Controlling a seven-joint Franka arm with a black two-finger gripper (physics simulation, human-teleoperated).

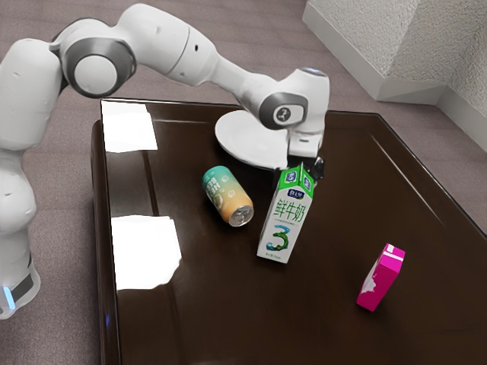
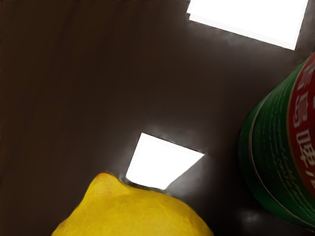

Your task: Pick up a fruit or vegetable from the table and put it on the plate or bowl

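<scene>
See the yellow lemon (image 2: 133, 209) in the wrist view, large and close beneath the jaws, nub end toward a white reflection (image 2: 162, 160) on the dark counter (image 2: 74, 98). Cannot tell how far the jaws stand open, nor any hold on the lemon: too much hidden in the exterior view. Cannot tell either between resting on the counter and lifted off it. Find a green can (image 2: 283, 162) with a red band and white lettering just beside the lemon, upright, apart from it, with a strip of bare counter between.

From the side, catch a black piece of the jaws behind the gabled top of the milk carton (image 1: 288, 213), at about one o'clock from the carton's middle, below the arm (image 1: 190, 53) and its bent white wrist (image 1: 293, 110). Note the milk carton upright, green and white, a large 3 on its face. Place the white plate (image 1: 240, 141) at eleven o'clock from it, toward the counter's far edge, partly covered by the wrist, near the jaws. Place a teal-and-orange can (image 1: 227, 195) at nine o'clock, on its side, silver end toward the near edge, apart from both milk carton and plate. Place a pink carton (image 1: 380, 277) at four o'clock, well apart, standing with a lean. Count two glare patches (image 1: 144, 251) on the counter toward the exterior view's left.
</scene>
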